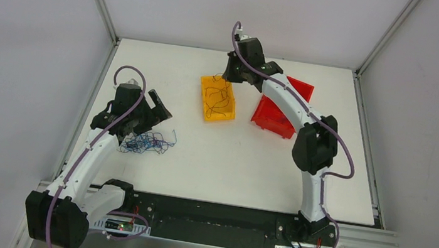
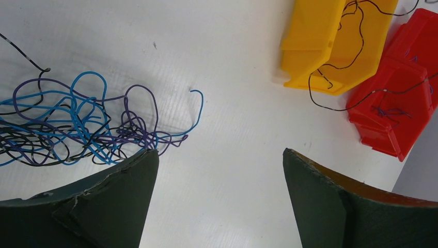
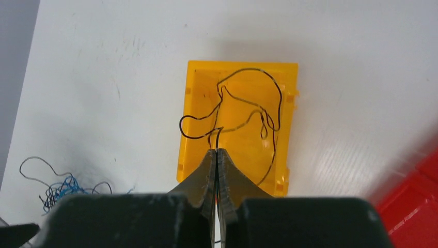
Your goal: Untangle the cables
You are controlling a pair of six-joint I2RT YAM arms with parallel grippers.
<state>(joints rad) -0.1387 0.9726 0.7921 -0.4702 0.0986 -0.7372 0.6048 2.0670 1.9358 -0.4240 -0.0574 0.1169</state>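
A tangle of thin blue, purple and black cables [image 1: 148, 142] lies on the white table at the left; it also shows in the left wrist view [image 2: 77, 124] and the right wrist view [image 3: 59, 188]. My left gripper [image 1: 157, 107] is open and empty just behind and beside the tangle, its fingertips [image 2: 144, 160] wide apart above bare table. My right gripper [image 3: 217, 151] is shut on a thin black cable [image 3: 258, 69] that curls inside the yellow bin [image 3: 243, 64]. In the top view this gripper [image 1: 235, 75] hovers over the far end of the yellow bin [image 1: 225, 117].
A red bin [image 1: 279, 109] stands right of the yellow one, under my right arm; it holds a few purple wires [image 2: 392, 111]. A black wire trails from the yellow bin [image 2: 310, 31] up to my right gripper. Grey walls enclose the table.
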